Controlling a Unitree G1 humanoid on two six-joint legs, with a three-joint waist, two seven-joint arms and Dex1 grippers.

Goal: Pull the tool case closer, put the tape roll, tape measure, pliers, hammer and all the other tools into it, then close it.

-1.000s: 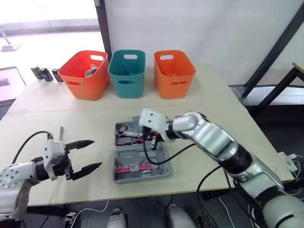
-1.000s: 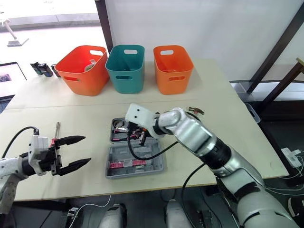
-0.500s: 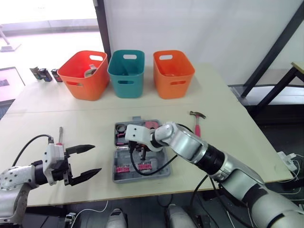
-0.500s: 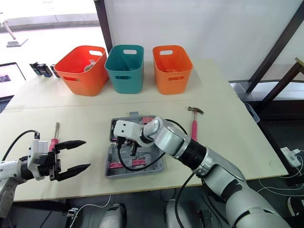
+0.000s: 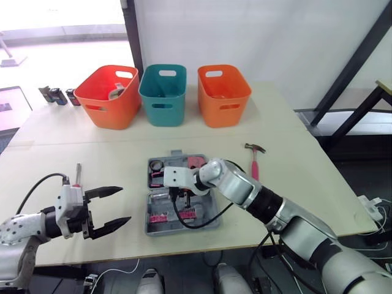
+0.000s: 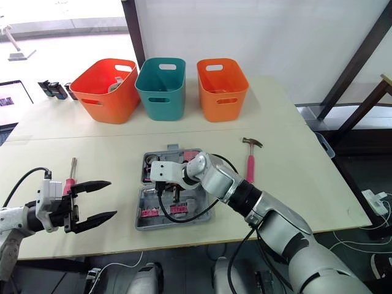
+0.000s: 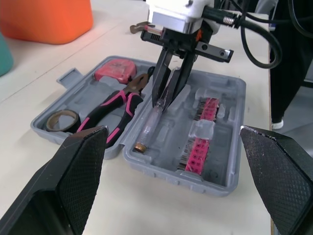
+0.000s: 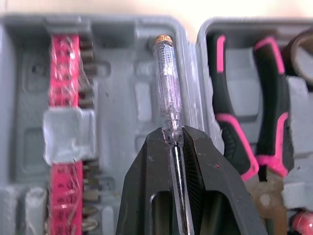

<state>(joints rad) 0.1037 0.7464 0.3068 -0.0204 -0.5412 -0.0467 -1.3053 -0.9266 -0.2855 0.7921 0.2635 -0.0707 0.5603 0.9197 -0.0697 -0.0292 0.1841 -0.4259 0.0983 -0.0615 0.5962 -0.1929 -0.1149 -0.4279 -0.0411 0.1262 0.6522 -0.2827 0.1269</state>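
the right arm reaches in from the table's front right corner, elbow bent, its wrist turned down over the open tool case [image 7: 232, 105], which sits near the middle of the table's front edge. the right gripper [image 7: 166, 100] points down into the half of the case nearer the front edge, its fingers pinched on a clear tester screwdriver [image 7: 151, 125] where shaft meets handle. the screwdriver slants away from the fingertips, its brass-capped end low at the tray, just beside the ridge between the two halves and near a pink bit strip [image 7: 200, 142]. the far half holds the pliers [image 7: 115, 110], the tape roll [image 7: 61, 120] and the tape measure [image 7: 115, 71].

the left arm lies low by the table's front left corner, forearm level, the left gripper [image 5: 124, 204] aimed toward the case with its fingers spread wide and holding nothing. a pink-handled screwdriver [image 5: 78, 174] lies on the table just beyond it. the hammer [image 5: 253, 160] lies on the table to the right of the case, apart from it.
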